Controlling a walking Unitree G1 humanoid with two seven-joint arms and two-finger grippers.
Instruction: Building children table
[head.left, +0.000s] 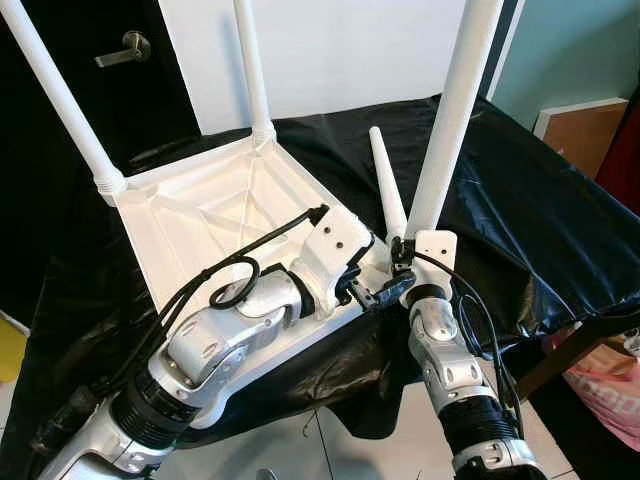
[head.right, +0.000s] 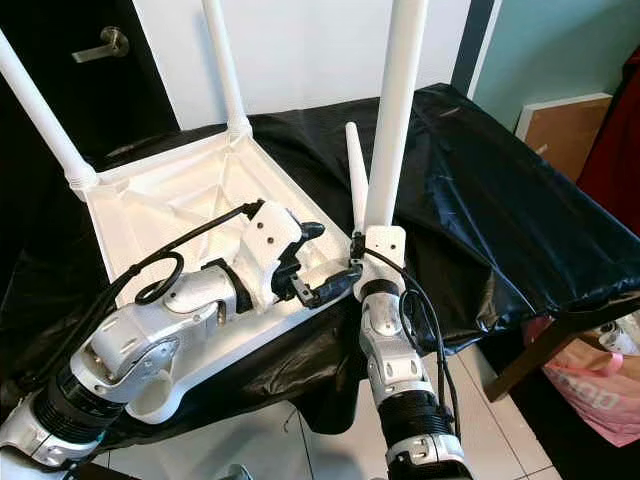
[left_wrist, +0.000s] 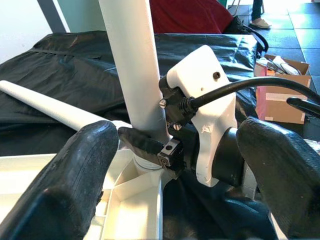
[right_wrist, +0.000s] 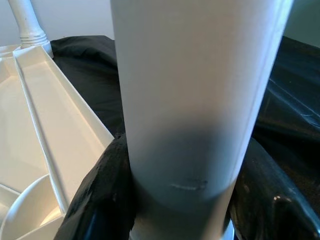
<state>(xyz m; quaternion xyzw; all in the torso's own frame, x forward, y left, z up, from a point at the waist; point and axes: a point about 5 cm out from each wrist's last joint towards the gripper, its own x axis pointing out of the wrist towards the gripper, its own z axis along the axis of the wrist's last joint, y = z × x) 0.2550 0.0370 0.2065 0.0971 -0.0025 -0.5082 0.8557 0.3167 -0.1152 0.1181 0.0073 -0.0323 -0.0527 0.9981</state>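
A white child's table top (head.left: 190, 215) lies upside down on a black cloth (head.left: 520, 220). Two white legs stand in its far corners, one on the left (head.left: 60, 95) and one at the back (head.left: 253, 70). My right gripper (right_wrist: 180, 200) is shut on a third white leg (head.left: 455, 110), holding it upright at the near right corner socket (left_wrist: 142, 167). A fourth leg (head.left: 387, 185) lies loose on the cloth just behind. My left gripper (head.left: 372, 285) is open at that same corner, its fingers (left_wrist: 65, 185) spread wide on either side of the corner.
The cloth-covered work table ends close to me, with tiled floor below. A wooden table leg (head.left: 560, 350) and a pink bag (head.left: 610, 385) are at the lower right. A brown board (head.left: 585, 135) leans at the right wall; a door handle (head.left: 125, 48) shows at the back left.
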